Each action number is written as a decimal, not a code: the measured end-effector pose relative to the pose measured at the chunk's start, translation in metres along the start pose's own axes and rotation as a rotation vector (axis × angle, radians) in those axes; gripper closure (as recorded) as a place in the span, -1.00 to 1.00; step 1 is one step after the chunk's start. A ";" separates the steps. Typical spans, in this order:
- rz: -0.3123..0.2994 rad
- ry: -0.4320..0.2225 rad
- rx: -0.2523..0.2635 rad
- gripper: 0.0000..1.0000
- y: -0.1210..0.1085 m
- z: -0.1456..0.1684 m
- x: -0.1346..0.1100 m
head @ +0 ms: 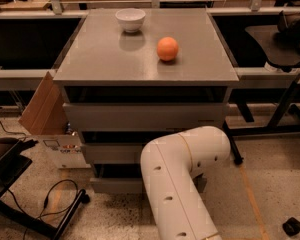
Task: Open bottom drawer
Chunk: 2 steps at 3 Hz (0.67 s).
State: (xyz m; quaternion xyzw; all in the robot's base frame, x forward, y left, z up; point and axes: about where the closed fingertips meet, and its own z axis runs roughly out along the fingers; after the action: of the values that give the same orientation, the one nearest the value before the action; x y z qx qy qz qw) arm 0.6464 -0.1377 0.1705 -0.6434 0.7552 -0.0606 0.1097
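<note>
Grey bottom drawer (pixel 116 185), gripper hidden behind arm (pixel 176 179)

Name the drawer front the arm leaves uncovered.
The top drawer; the white arm crosses the middle drawer and bottom drawer. The tool is hidden behind it.

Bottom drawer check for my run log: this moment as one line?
flat grey bottom drawer front: partly behind white robot arm | gripper: hidden behind that arm, by drawer | opening: cannot tell

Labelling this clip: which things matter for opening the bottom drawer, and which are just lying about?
Job: bottom drawer; white arm; gripper, hidden behind that arm.
Lying about: white bowl; orange; cardboard box; floor cable.
</note>
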 end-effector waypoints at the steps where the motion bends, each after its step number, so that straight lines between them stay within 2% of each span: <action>1: 0.010 0.043 -0.031 0.28 0.014 -0.009 0.007; 2: 0.045 0.087 -0.061 0.73 0.034 -0.029 0.017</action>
State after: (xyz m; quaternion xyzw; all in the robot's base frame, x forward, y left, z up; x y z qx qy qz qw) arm 0.6047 -0.1499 0.1890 -0.6261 0.7750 -0.0629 0.0585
